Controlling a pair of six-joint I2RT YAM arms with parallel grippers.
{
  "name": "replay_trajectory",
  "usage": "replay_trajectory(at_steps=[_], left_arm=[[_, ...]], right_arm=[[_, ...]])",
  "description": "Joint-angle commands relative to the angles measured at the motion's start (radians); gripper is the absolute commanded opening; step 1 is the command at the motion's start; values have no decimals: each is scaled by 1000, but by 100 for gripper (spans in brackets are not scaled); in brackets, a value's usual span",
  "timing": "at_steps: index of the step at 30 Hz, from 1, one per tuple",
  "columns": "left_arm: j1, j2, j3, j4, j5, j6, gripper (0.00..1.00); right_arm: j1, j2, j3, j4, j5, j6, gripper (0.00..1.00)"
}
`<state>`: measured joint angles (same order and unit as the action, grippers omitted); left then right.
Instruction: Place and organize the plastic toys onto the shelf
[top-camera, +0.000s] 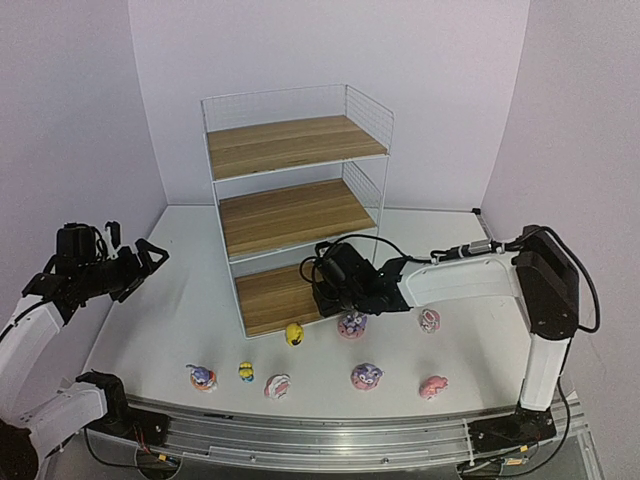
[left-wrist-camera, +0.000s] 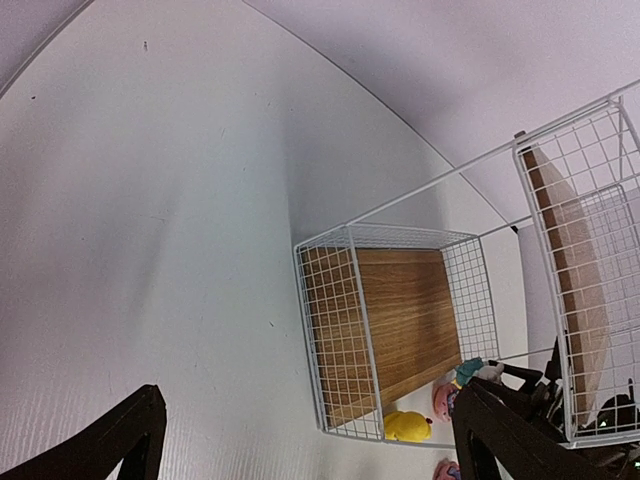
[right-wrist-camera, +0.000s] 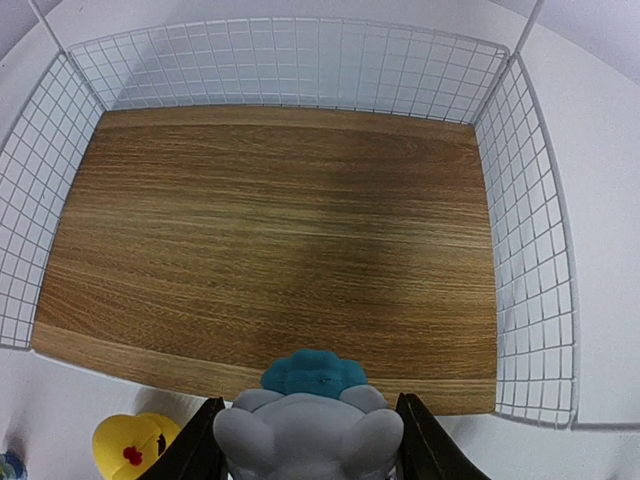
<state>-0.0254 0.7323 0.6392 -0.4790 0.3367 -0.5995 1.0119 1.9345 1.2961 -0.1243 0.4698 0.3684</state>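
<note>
**Right gripper** (right-wrist-camera: 310, 405): pinching a grey-white toy (right-wrist-camera: 305, 435) with a teal cap, one finger on each side of it. You have it at the open front of the shelf (top-camera: 290, 145), right over the front edge of the lowest board. Your wrist view looks past the toy onto the wood grain, with the wire walls at the back and both sides. The toy's base is cut off at the bottom of that view, so I cannot tell whether it touches the board.

**Left gripper** (left-wrist-camera: 308, 400): fingers spread wide, nothing between them. It hangs well to the left of the shelf, above the table (top-camera: 170, 320), apart from every toy.

**Toys on the table, all in front of the shelf:**
- A yellow toy (top-camera: 294, 334) sits just in front of the lowest board, beside the held toy.
- A purple-and-pink toy (top-camera: 351, 325) is just off the shelf's front right corner, under your right gripper.
- A pink-and-white toy (top-camera: 429, 320) is further out to the right of the shelf.
- The row farther from the shelf runs, left to right:
  - purple toy (top-camera: 202, 377)
  - small yellow toy (top-camera: 246, 371)
  - pale pink toy (top-camera: 277, 385)
  - second purple toy (top-camera: 366, 376)
  - pink toy (top-camera: 433, 386)

All five in that row stand apart from one another. From overhead they are too small for you to read their shapes.
</note>
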Motion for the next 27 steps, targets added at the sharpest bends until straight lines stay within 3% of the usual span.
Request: replay_trajectory(at_steps=[1,27], left_arm=[[4,-30,-4,19,-14,10,100],[4,-37,-22,25,-9,0,100]], right_arm=[[-15,28,31,93,-5,-33,28],[-66,119,45,162,11,-60,32]])
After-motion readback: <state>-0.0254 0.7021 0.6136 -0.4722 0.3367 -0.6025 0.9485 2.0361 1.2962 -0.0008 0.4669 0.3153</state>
